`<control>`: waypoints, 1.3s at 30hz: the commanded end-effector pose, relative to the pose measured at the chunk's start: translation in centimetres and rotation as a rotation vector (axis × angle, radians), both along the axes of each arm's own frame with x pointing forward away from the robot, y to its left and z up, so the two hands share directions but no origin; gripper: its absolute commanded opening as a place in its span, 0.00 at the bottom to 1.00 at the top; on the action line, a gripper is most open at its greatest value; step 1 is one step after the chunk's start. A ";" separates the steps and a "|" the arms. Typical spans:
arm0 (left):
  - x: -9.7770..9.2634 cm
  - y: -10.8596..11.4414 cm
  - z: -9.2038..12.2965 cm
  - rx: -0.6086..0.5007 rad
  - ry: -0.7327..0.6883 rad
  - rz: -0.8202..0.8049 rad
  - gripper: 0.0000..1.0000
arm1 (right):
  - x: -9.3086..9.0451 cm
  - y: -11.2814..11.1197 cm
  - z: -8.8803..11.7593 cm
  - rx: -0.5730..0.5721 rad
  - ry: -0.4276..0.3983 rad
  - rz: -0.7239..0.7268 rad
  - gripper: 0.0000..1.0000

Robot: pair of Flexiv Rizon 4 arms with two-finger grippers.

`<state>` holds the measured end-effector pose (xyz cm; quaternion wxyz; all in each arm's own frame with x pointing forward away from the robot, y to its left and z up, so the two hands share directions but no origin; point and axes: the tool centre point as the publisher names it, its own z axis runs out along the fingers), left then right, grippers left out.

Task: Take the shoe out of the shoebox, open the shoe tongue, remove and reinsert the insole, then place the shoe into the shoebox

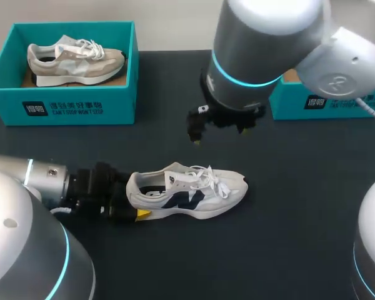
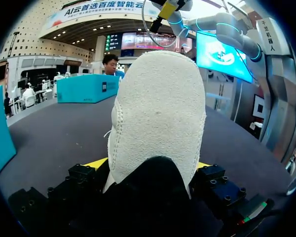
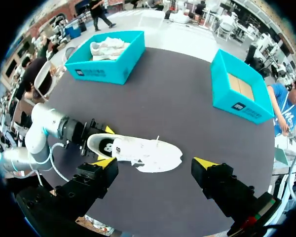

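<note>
Head view: dark counter point(image 1: 287, 237), matte. Left shoebox point(image 1: 69, 103), teal, stands at the rear left corner with a beige shoe point(image 1: 75, 61) lying inside it. Right shoebox point(image 1: 325, 100), also teal, is at the rear right and partly hidden behind the right arm. White shoe point(image 1: 194, 190) with a dark side logo rests on its sole near the counter's middle, toe to the right, laces loose, outside both boxes. Left hand point(image 1: 132, 197) sits at the heel; one yellow tip shows under the near side. Right hand point(image 1: 220, 128) hangs above the counter behind the shoe, touching nothing.

Left wrist view: the shoe's pale suede heel point(image 2: 158, 113) is directly between the left hand's point(image 2: 149, 170) fingers, a yellow tip pressed against each side, so the grip is closed on the heel. Counter point(image 2: 54, 138) runs out ahead.

Right wrist view: right hand point(image 3: 155, 165) spread wide, empty, with the shoe point(image 3: 138, 153) on the counter point(image 3: 177, 89) below. Left hand point(image 3: 94, 143) clamps the heel. Left shoebox point(image 3: 106, 71) holds the beige shoe point(image 3: 108, 47). Right shoebox point(image 3: 237, 98) shows a bare cardboard floor, well apart from the shoe.
</note>
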<state>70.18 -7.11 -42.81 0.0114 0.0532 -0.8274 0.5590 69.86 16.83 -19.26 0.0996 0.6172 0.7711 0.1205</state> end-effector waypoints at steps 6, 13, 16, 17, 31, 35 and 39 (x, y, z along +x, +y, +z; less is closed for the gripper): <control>0.5 -0.3 -0.8 0.003 0.000 0.000 0.00 | -0.3 5.5 -2.9 -0.107 0.049 -0.186 1.00; 0.5 -0.3 -0.8 0.003 0.000 0.000 0.00 | -0.8 7.7 -4.7 -0.104 0.072 -0.241 1.00; 0.5 -0.3 -0.8 0.003 0.000 0.000 0.00 | -1.0 8.2 -5.2 -0.111 0.070 -0.247 1.00; 0.5 -0.3 -0.8 0.003 0.000 0.000 0.00 | -1.2 8.5 -5.5 -0.121 0.072 -0.256 1.00; 0.5 -0.3 -0.8 0.003 0.000 0.000 0.00 | -2.4 10.5 -7.6 -0.181 0.114 -0.284 1.00; 0.5 -0.3 -0.8 0.003 0.000 0.000 0.00 | -2.7 11.2 -8.5 -0.177 0.121 -0.293 1.00; 0.5 -0.3 -0.8 0.003 0.000 0.000 0.00 | -3.0 12.0 -9.8 -0.157 0.120 -0.300 1.00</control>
